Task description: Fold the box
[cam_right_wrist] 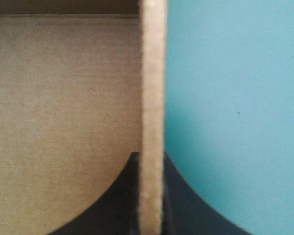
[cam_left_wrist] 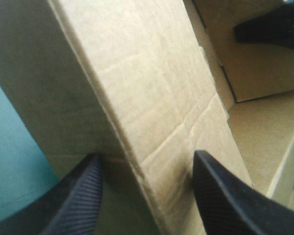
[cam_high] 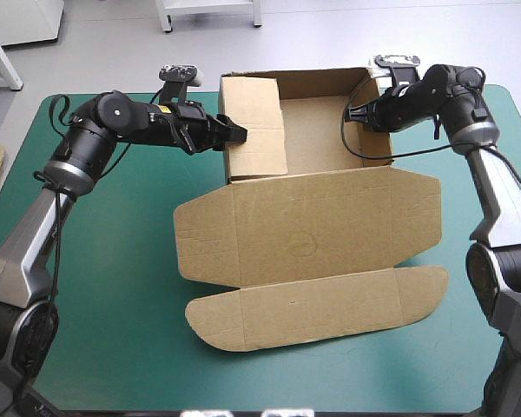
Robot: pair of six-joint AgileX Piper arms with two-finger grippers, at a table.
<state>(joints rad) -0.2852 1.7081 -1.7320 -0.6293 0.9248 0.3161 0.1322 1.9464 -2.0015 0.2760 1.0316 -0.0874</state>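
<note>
The box (cam_high: 330, 130) lies between the left gripper (cam_high: 239, 133) and right gripper (cam_high: 358, 113) (lid (cam_high: 308, 228) flat toward the near edge).

The brown box of corrugated board (cam_high: 308, 226) is matt, faintly ridged and creased, its cut wall edge pale and fibrous. The black fingers (cam_left_wrist: 78, 200) of the left gripper (cam_left_wrist: 147, 154) are finely ribbed, the teal-green table cover (cam_high: 113, 304) smooth and matt

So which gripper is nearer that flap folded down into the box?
Left. The left gripper straddles the flap, one finger on either side; the right gripper is across the box, pinching its opposite wall.
</note>
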